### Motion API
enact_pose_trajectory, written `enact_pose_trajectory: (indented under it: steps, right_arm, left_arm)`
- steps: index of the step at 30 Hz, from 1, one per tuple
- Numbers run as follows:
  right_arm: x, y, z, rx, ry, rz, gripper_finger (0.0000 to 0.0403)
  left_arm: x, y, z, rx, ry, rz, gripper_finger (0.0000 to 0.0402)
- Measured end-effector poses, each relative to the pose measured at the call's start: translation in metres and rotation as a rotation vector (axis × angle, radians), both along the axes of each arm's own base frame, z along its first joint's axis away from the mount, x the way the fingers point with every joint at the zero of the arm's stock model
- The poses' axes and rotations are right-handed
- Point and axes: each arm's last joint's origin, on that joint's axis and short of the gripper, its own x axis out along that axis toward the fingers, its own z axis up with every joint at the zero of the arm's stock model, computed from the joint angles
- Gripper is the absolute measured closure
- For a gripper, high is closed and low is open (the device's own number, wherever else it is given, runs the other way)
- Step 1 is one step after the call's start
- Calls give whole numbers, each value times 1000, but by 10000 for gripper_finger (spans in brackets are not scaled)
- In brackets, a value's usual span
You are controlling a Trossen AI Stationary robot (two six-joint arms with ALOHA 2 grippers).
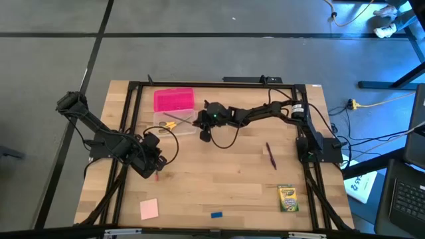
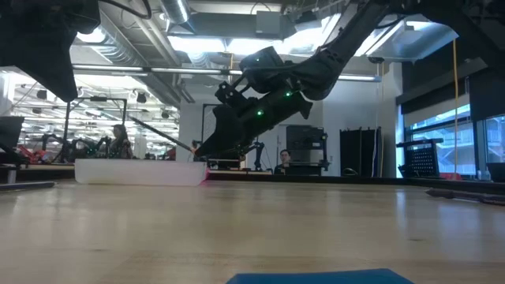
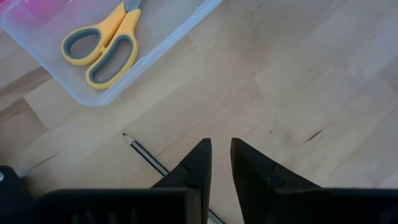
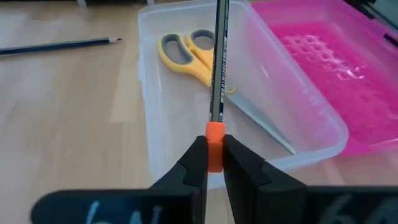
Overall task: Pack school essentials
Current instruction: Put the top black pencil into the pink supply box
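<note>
My right gripper point(image 4: 214, 146) hangs at the right end of the clear plastic box point(image 4: 186, 118) and is shut on a thin pencil point(image 4: 217, 62). Yellow-handled scissors point(image 4: 189, 56) lie inside the box, and its pink lid point(image 1: 174, 99) lies beside it on the far side. My left gripper point(image 3: 221, 146) hovers low over the table left of the box, open by a narrow gap, with a second pencil point(image 3: 143, 152) lying on the wood under it. Dark red pen point(image 1: 271, 156), crayon box point(image 1: 287, 198), pink notepad point(image 1: 149, 208) and blue eraser point(image 1: 216, 214) lie on the table. My right gripper pinches the pencil by its orange eraser end point(image 4: 214, 134) between the two fingertips. The fingers come slanting down from the table's right side. The pencil sticks out past the fingertips, lifted clear, with its shaft point(image 2: 158, 132) reaching over the open box and the scissors.
The black frame rails point(image 1: 129, 119) run along the table's left, far and right sides. Bare wood point(image 1: 219, 172) lies between the box and the items near the front edge. People and equipment show in the room beyond the table.
</note>
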Motion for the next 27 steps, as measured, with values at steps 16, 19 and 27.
enact_pose_trajectory:
  steps: [16, 19, 27]
  right_arm:
    - [-1, 1, -2, 40, 14, 9, 362]
    - [0, 4, -2, 53, 16, 11, 362]
    - [0, 5, -2, 55, 15, 11, 362]
  left_arm:
    - [1, 3, 2, 104, -67, 16, 347]
    - [1, 3, 2, 104, -67, 16, 347]
    - [1, 3, 2, 104, -66, 15, 347]
